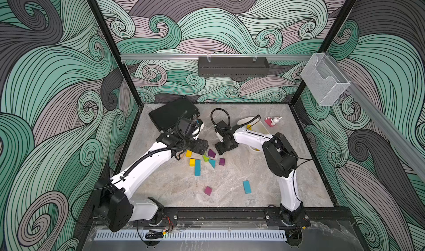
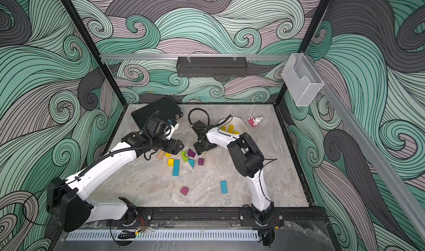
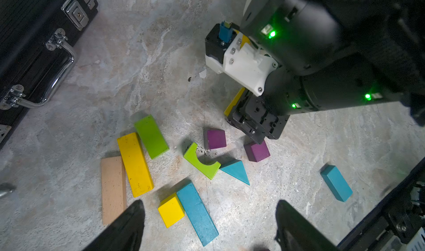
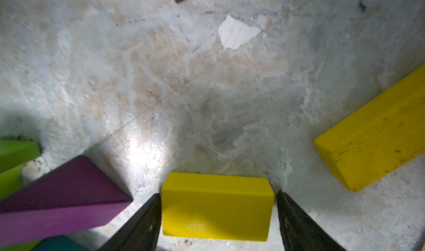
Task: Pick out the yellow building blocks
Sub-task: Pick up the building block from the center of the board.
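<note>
In both top views the table point(image 1: 230, 187) fills the lower middle of the frame, with a loose group of coloured blocks at its centre. A small yellow cube point(image 1: 192, 162) lies beside a long blue bar point(image 1: 197, 167), and more yellow pieces sit in the white tray point(image 2: 241, 125) toward the upper right of the table. The left gripper point(image 1: 202, 146) hangs just above the group; the right gripper point(image 1: 224, 147) is down at the group's right edge.

In the left wrist view, a long yellow bar point(image 3: 135, 164) lies left of centre between a tan bar point(image 3: 113, 190) and a green bar point(image 3: 151, 136). The yellow cube point(image 3: 171, 210) touches the blue bar point(image 3: 197, 213) at the bottom. The left gripper's fingers point(image 3: 131, 224) stand apart at the bottom edge with nothing between them.

In the right wrist view, a short yellow block point(image 4: 217, 206) sits at the bottom centre between the right gripper's fingers point(image 4: 142, 220). They flank its two short ends very closely, but I cannot tell whether they press on it yet. A purple block point(image 4: 62, 197) lies just beside it at lower left, and another yellow bar point(image 4: 377, 132) lies at right.

These blocks look like painted wood: light, rigid, not fragile, with smooth faces that could slip. Flat opposite faces give the best hold, squarely and mid-length.
</note>
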Robot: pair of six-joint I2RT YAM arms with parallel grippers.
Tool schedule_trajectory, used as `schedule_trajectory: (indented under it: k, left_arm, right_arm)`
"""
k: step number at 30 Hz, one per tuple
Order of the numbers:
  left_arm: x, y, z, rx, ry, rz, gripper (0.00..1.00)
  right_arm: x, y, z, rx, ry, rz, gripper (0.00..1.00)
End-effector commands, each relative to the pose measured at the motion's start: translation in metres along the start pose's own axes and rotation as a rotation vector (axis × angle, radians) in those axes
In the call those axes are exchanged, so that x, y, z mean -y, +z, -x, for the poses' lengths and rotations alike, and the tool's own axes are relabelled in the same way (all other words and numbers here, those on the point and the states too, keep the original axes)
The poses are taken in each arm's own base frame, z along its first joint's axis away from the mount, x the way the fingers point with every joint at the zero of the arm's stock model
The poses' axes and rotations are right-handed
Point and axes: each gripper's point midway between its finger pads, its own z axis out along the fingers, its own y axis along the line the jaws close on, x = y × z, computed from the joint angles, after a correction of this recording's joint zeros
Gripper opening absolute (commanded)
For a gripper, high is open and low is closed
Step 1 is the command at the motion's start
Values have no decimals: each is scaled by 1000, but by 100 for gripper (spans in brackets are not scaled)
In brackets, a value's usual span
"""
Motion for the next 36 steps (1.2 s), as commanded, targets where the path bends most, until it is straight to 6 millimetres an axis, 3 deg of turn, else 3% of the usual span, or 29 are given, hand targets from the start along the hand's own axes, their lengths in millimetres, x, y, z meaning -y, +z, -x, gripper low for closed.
schedule_trajectory:
  k: [1, 16, 36]
  left_arm:
    - [1, -4, 11, 20, -14, -14, 88]
    - [0, -5, 11, 21, -23, -20, 88]
    - [-6, -6, 12, 30, -29, 5, 88]
  right_arm:
    - [1, 3, -3, -23, -20, -29, 74]
    - [-1, -10, 3, 0, -32, -30, 60]
    - [-2, -63, 18, 119, -45, -8, 57]
